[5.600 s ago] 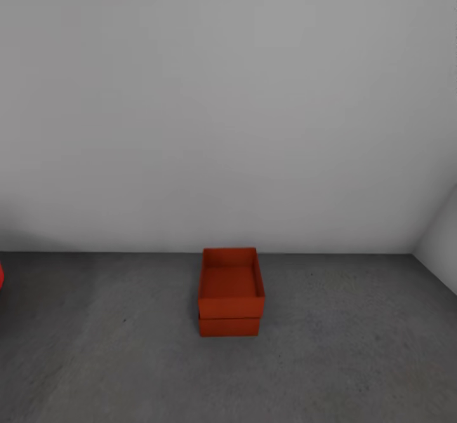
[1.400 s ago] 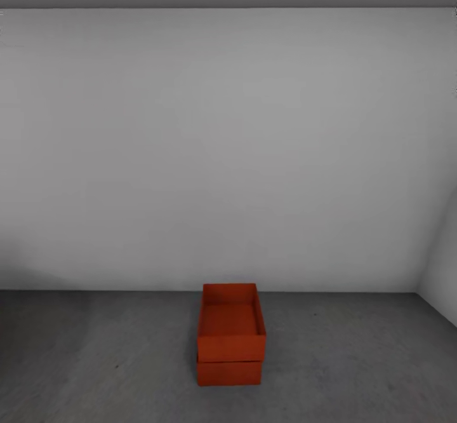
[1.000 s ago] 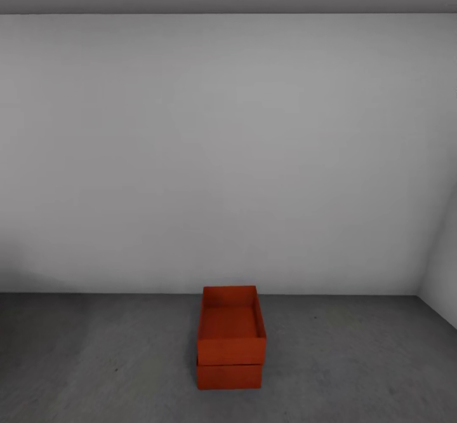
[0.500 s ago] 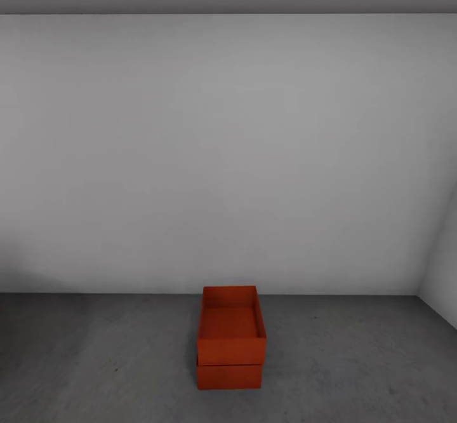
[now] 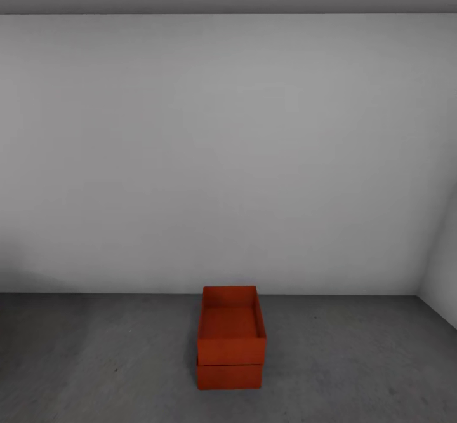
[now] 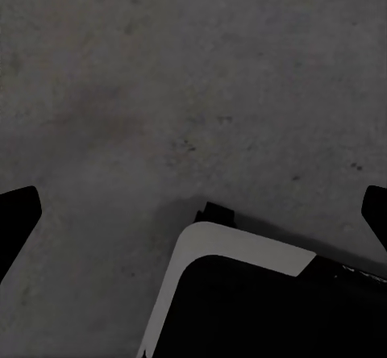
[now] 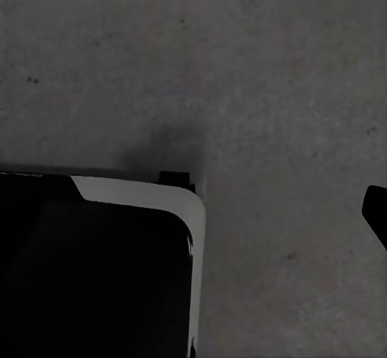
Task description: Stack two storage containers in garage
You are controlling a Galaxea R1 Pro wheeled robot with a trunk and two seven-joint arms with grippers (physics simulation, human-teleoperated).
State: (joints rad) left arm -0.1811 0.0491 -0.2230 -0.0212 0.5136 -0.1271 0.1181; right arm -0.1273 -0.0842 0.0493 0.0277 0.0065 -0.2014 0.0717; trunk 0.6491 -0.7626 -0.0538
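Left tool spread wide with nothing between its tips, pointing down at the grey concrete floor; at six o'clock in the head view, one storage container sits stacked on the other container before a white wall; right tool, one fingertip showing, cannot tell.

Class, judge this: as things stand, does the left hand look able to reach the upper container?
Probably not: the upper container stands well ahead, while the left hand points down at bare floor.
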